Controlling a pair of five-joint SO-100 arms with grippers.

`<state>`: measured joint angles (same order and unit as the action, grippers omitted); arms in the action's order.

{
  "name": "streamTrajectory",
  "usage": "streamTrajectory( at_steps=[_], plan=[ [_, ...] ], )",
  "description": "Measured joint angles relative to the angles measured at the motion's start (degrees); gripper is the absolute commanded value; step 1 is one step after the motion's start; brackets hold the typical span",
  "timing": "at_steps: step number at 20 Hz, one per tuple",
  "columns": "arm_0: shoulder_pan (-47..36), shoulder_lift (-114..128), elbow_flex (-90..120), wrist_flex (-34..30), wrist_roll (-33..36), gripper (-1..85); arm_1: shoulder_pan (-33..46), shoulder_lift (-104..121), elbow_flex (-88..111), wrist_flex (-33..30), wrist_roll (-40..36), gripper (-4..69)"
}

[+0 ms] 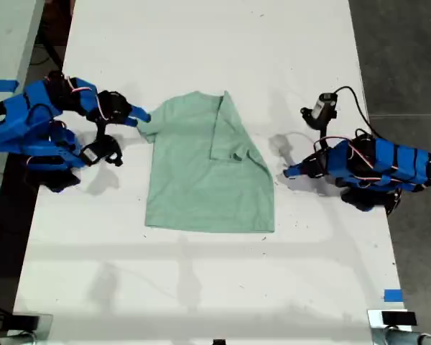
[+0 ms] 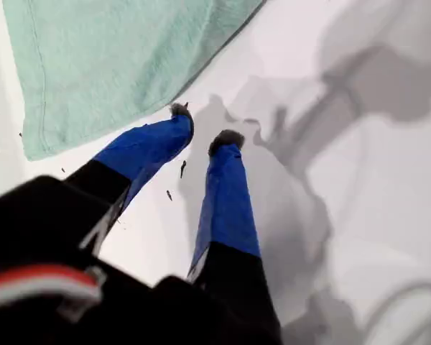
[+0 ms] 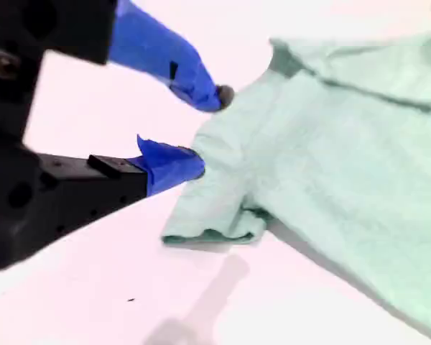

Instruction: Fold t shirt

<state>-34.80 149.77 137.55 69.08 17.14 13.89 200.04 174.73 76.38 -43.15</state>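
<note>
Shirt lies collar toward exterior view's top; both claws open, empty.

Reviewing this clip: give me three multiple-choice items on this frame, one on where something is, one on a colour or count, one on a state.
1. Where is my second gripper?
A. At the t shirt's sleeve on the exterior view's left
B. Over the shirt's lower hem
C. Off the table

2. How many sleeves are folded over onto the shirt's body?
A. None
B. One
C. Both

3. How do the jaws of my first gripper stand?
A. Shut on the shirt
B. Open over bare table beside the shirt
C. Shut on a cable

Key: 1 A, its tips meet that sleeve in the second wrist view. 2 B, only the exterior view's right side lies folded inward. 3 B, the first wrist view shows a gap, nothing between.
</note>
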Motion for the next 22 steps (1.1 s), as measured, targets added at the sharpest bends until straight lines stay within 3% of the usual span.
streamTrajectory(
  at_steps=[4, 8, 12, 14, 15, 19, 22],
  plan=[
    [-14.2, -17.4, -7.2, -1.1, 6.8, 26.1, 0.0, 0.0, 0.0, 0.0, 0.0, 7.9],
    [-23.9, -30.4, -7.1, -6.7, 11.8, 23.3, 0.0, 0.0, 0.0, 0.0, 0.0, 7.9],
    [-23.4, -46.1, -7.3, -13.2, 11.8, 22.3, 0.0, 0.0, 0.0, 0.0, 0.0, 7.9],
    [-22.0, -50.9, -8.4, -14.9, 11.4, 1.7, 0.0, 0.0, 0.0, 0.0, 0.0, 7.8],
    [-21.4, -52.9, -8.4, -15.1, 11.4, -0.3, 0.0, 0.0, 0.0, 0.0, 0.0, 7.7],
    [-21.2, -54.1, -8.3, -15.6, 10.4, -0.3, 0.0, 0.0, 0.0, 0.0, 0.0, 7.6],
    [-21.0, -46.6, -8.0, -11.0, 10.2, -0.3, 0.0, 0.0, 0.0, 0.0, 0.0, 7.6]
  ],
)
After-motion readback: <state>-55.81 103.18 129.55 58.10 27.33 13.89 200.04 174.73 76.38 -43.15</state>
